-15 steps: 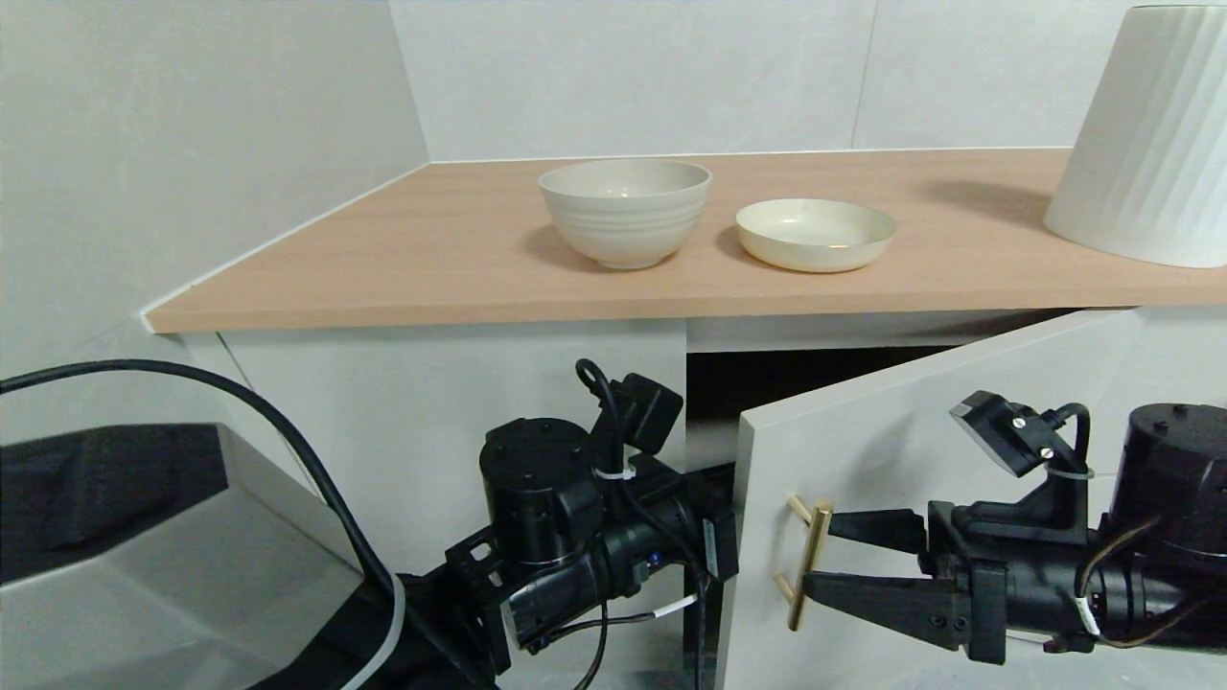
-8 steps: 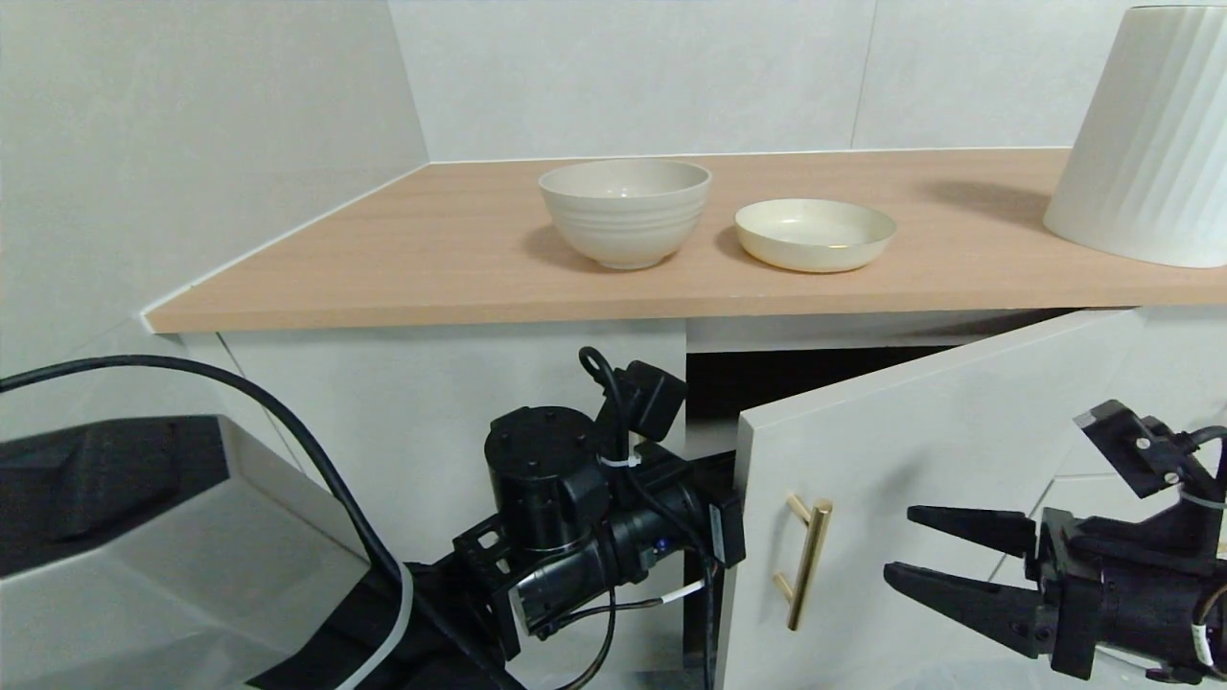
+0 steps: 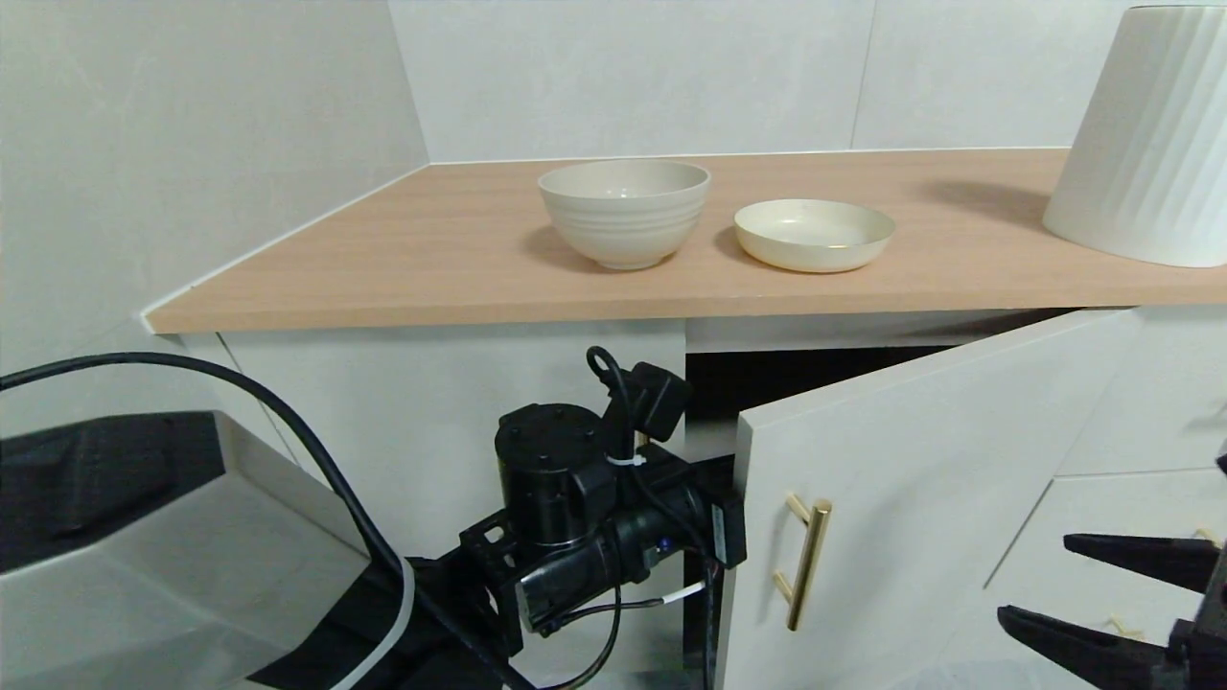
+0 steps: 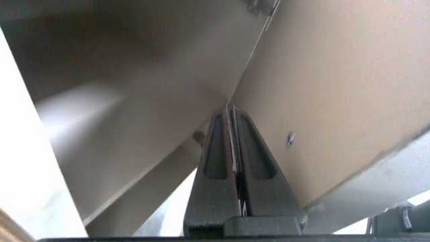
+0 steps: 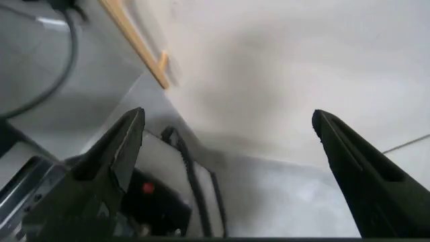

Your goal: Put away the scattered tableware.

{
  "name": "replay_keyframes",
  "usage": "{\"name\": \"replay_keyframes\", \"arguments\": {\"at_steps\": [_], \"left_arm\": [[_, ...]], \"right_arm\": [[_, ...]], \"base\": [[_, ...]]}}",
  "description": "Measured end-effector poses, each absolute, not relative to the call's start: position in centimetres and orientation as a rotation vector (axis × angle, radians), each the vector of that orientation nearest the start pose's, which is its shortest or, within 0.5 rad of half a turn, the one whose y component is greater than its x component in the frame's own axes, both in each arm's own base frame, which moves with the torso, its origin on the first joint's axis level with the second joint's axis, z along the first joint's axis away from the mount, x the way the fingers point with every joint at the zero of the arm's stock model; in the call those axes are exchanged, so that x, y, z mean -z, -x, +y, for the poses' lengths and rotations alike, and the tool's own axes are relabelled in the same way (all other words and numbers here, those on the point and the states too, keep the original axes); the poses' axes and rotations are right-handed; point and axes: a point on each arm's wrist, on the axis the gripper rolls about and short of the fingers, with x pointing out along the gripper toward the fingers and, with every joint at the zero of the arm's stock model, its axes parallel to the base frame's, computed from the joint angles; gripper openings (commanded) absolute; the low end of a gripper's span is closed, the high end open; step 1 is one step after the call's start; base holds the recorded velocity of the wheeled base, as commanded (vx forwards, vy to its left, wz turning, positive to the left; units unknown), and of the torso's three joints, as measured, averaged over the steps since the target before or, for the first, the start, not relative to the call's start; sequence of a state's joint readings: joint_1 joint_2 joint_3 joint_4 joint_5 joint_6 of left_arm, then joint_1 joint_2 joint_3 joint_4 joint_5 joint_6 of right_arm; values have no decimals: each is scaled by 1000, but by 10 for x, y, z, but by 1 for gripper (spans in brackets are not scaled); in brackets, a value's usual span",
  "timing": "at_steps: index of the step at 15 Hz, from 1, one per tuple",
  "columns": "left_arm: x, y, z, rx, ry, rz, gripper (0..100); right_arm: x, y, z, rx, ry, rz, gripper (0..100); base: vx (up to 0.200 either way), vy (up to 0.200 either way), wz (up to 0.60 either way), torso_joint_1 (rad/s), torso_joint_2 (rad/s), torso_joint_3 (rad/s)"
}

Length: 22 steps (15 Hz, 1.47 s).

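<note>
Door: I see the cabinet door under the countertop standing partly open, with a dark gap at its free edge. I judge the opening step begun but not finished, as the gap looks narrow for a bowl.

Tableware: the deep bowl and the shallow dish both sit on the countertop, side by side and just apart. Neither is put away, so the main work is all ahead of me.

Left gripper: its fingers are pressed together with nothing between them. They point into the gap behind the door, close to its inner face; I cannot tell whether they touch it.

Right gripper: its fingers are spread wide and hold nothing. It hangs low on my right, in front of the door and well apart from the brass handle.

Left to do: I reckon the door needs swinging wider, perhaps by the left arm pushing from inside. Then each piece has to be lifted off the countertop and set in the cabinet.

Other: a white ribbed shade stands at the far right of the countertop, well apart from the dish.
</note>
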<state>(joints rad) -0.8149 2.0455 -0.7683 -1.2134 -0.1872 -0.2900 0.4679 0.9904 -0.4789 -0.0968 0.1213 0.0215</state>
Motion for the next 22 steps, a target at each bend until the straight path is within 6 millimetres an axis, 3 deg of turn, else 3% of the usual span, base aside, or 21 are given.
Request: {"name": "replay_keyframes", "arguments": {"at_steps": [2,5,10,16,22], "left_arm": [[-115,-243,-265,998,228,261,0],[-119,-233,-260,1077,204,365,0],[-127,-227,-262,1108,207,349,0],[-125,-229,-267,1110,207,349,0],[-121,-247,-285,1102,214,330,0]], "right_arm": [[-209,-98,54,-509,64,332,100],[-216,-96,53,-495,58,286,100],[-209,-92,56,-540,58,307,100],[-201,-89,56,-604,57,339,100],[-199,-87,58,-631,63,345,100]], "base": [[0,0,0,0,0,0],[0,0,0,0,0,0],[0,0,0,0,0,0],[-200,0,0,4,1,-2],[0,0,0,0,0,0]]}}
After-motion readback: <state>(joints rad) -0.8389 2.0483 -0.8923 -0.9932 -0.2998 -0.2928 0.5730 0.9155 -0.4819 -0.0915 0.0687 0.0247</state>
